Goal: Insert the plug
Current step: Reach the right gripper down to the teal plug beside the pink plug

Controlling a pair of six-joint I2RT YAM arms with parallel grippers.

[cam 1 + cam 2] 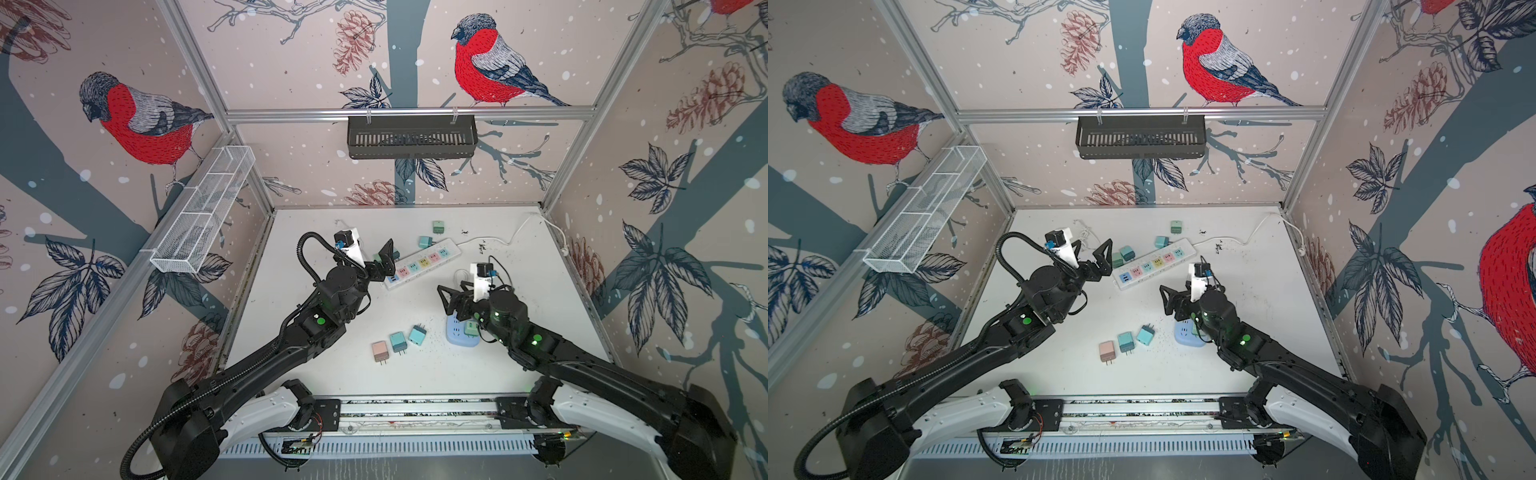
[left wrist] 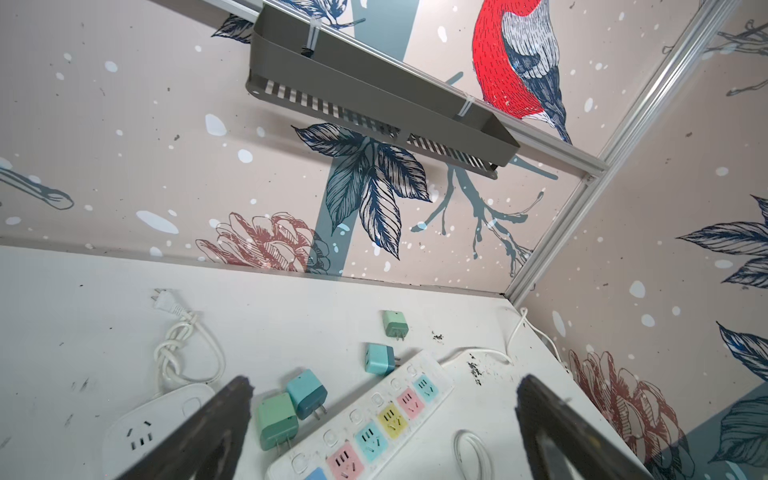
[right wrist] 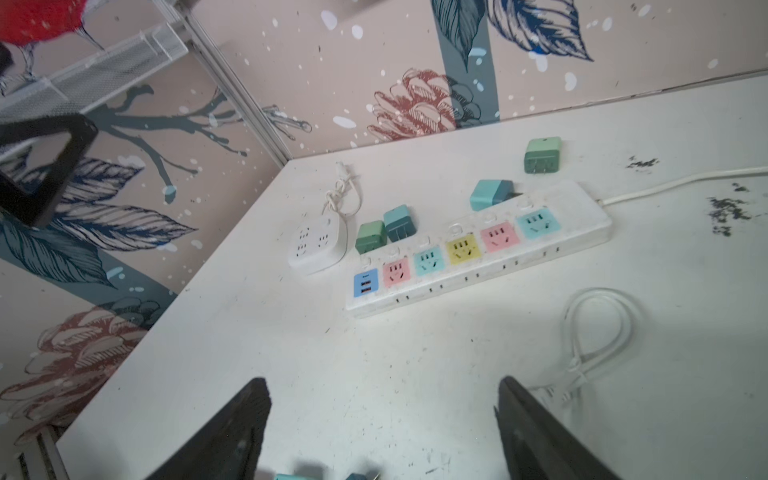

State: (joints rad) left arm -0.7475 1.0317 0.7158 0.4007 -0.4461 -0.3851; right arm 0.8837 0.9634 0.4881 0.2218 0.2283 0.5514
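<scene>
Plugs (image 3: 371, 237) flank the power strip (image 3: 584, 243); left pincer (image 2: 384, 382) and right pincer (image 3: 382, 381) spread empty.

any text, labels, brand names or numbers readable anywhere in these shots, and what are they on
No words, brands or numbers can be read in any view.
Blue USB panel on the power strip: a tiny dark mark above the ports, too small and blurred to read.
Green plug and the other plugs: no print visible.
</scene>
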